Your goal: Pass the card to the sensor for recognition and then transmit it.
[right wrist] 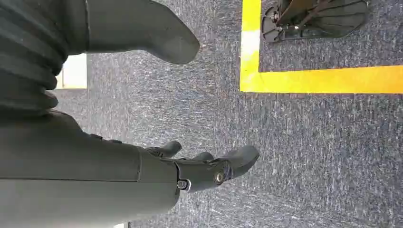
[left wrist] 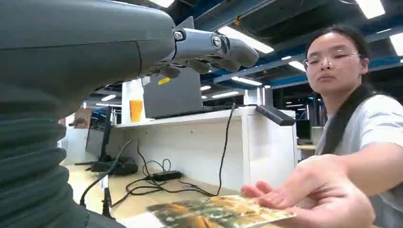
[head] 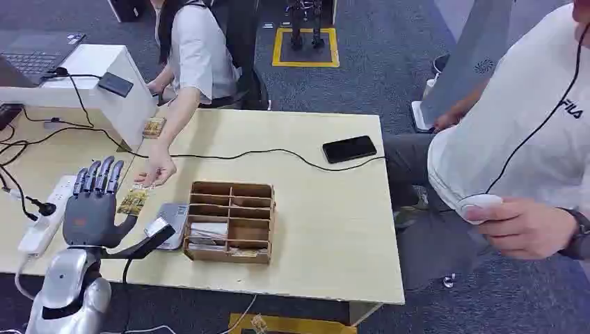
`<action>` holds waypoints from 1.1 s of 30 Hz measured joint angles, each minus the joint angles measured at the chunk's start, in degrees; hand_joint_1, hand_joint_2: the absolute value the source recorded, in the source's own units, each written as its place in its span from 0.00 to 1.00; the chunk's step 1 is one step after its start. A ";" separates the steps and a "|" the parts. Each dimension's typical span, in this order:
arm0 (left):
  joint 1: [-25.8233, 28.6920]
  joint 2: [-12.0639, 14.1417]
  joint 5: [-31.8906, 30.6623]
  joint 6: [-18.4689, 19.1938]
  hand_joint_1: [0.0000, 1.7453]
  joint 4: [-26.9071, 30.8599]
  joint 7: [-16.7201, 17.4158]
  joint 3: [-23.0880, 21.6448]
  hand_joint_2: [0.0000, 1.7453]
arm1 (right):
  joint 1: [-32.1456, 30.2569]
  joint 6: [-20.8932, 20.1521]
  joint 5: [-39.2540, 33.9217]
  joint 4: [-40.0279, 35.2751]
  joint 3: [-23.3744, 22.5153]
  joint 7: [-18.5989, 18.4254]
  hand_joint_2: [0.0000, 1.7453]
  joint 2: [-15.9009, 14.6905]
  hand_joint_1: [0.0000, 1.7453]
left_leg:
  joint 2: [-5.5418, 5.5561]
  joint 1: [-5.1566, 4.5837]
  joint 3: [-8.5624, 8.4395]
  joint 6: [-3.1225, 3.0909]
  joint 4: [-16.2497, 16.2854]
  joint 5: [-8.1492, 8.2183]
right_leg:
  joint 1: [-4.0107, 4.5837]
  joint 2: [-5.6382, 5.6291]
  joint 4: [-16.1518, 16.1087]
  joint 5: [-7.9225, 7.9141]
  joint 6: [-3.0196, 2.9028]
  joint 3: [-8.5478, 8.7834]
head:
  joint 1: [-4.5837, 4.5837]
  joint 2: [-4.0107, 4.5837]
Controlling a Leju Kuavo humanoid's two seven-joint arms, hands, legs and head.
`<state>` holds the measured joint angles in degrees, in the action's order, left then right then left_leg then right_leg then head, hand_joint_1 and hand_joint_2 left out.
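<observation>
1. Left hand (head: 92, 206) nearest the head camera, raised over the table's (head: 327, 209) left front part, fingers straight and apart, thumb out to the side, holding nothing
2. Card (head: 133, 202) is held up above the table just beside that hand's thumb side; gold-brown printed face up. In the left wrist view the card (left wrist: 218, 212) sits low under the hand's (left wrist: 209, 47) fingers, apart from them
3. Person's hand (head: 157, 171) reaches in from the far side, palm down, fingertips at the card's far end; in the left wrist view that hand (left wrist: 313, 194) holds the card's edge
4. Sensor (head: 169, 224), a small grey flat box, sits on the table between the card and a wooden tray (head: 232, 221); it touches the tray's left wall
5. Tray has several compartments; flat cards or papers lie in the near-left ones
6. Second card stack (head: 154, 127) lies further back, near a white stand (head: 104, 83)
7. Black phone (head: 349, 148) lies on the far right part of the table, with a black cable (head: 236, 154) running across toward it
8. White power strip (head: 46, 216) lies at the left edge
9. Right hand (right wrist: 204, 166) hangs over blue-grey carpet (right wrist: 309, 152) near a yellow line (right wrist: 323, 79); fingers straight, nothing in them
10. Another person (head: 522, 132) in a white shirt sits right of the table, holding a small white device (head: 479, 206)
</observation>
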<state>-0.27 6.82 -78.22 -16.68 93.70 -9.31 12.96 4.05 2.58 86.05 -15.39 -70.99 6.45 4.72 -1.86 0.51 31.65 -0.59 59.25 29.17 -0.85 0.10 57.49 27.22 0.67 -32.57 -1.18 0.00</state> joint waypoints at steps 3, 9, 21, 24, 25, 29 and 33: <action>-0.02 0.00 -0.02 0.00 0.87 0.00 0.00 0.00 1.00 | 0.00 0.00 0.00 0.00 0.00 0.00 1.00 0.02 0.00 | 0.00 0.00 0.00 0.00 0.00 0.00 | 0.00 0.00 0.00 0.00 0.00 0.00 | 0.00 0.00; -0.11 0.00 0.72 0.33 1.00 0.00 -0.20 0.00 1.00 | 0.07 0.02 -0.02 0.00 0.00 0.07 1.00 0.04 0.00 | 0.00 0.00 0.00 0.00 0.00 0.00 | 0.00 0.00 0.00 0.00 0.00 0.00 | 0.00 0.00; -0.13 -0.04 5.79 0.52 1.00 0.22 -3.15 0.02 1.00 | 0.28 0.04 -0.02 0.00 0.00 0.31 1.00 0.04 0.00 | 0.00 0.00 0.01 0.00 0.00 0.00 | 0.00 0.00 0.00 0.00 0.00 0.00 | 0.00 0.00; -0.03 -0.07 7.45 0.81 1.00 0.24 -4.15 0.02 1.00 | 0.29 0.07 -0.02 0.00 0.00 0.42 1.00 0.04 0.00 | 0.00 0.00 0.01 0.00 0.00 0.00 | 0.00 0.00 0.00 0.00 0.00 0.00 | 0.00 0.00; -0.03 -0.15 8.26 0.83 1.00 0.24 -4.17 0.11 1.00 | 0.28 0.07 -0.02 0.00 0.00 0.42 1.00 0.04 0.00 | 0.00 0.00 0.01 0.00 0.00 0.00 | 0.00 0.00 0.00 0.00 0.00 0.00 | 0.00 0.00; -0.06 -1.18 11.04 3.28 1.00 0.85 -4.22 0.57 1.00 | 0.30 0.09 -0.11 0.00 0.00 0.26 1.00 0.04 0.00 | 0.00 0.00 0.00 0.00 0.00 0.00 | 0.00 0.00 0.00 0.00 0.00 0.00 | -0.02 0.00; -0.11 -3.47 19.54 12.24 1.00 1.70 -2.58 1.42 1.00 | 0.31 0.24 -0.17 0.00 0.00 -0.04 1.00 0.04 0.00 | 0.00 -0.01 0.00 0.00 0.00 0.00 | -0.01 0.00 0.00 0.00 0.00 0.00 | 0.00 0.00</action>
<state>-0.38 3.35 -58.68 -4.43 95.40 -11.90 14.38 4.36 2.82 85.88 -15.39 -70.99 6.40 4.76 -1.86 0.50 31.65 -0.59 59.25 29.16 -0.85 0.10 57.49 27.22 0.67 -32.57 -1.18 0.00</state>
